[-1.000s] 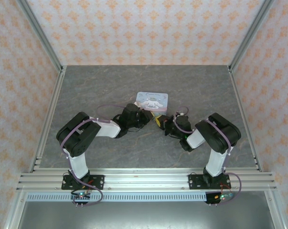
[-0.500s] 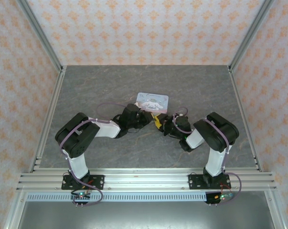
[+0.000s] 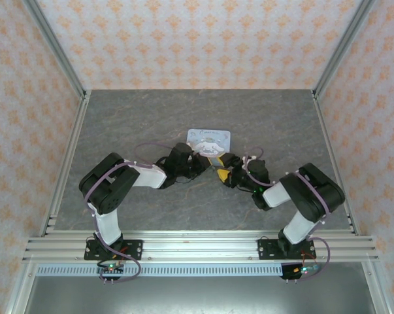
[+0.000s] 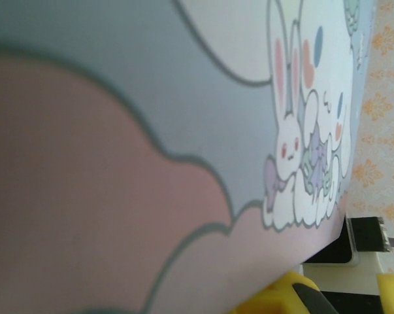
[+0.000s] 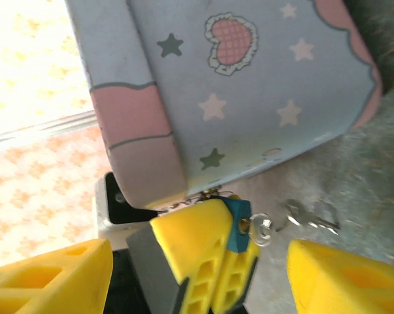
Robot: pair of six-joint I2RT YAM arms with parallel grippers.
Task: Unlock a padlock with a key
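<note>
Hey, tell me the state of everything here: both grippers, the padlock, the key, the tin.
left gripper: shut on the padlock
right gripper: open, empty
padlock: gripped; locked or unlocked, cannot tell
key: apparently in the padlock's keyhole, not held
tin box: appears closed

Bright, even light; both wrist views blurred close up.

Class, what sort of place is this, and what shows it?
Probably a robot test cell: a left arm and right arm bolted to a metal rail, with a grey table boxed in by patterned walls.
</note>
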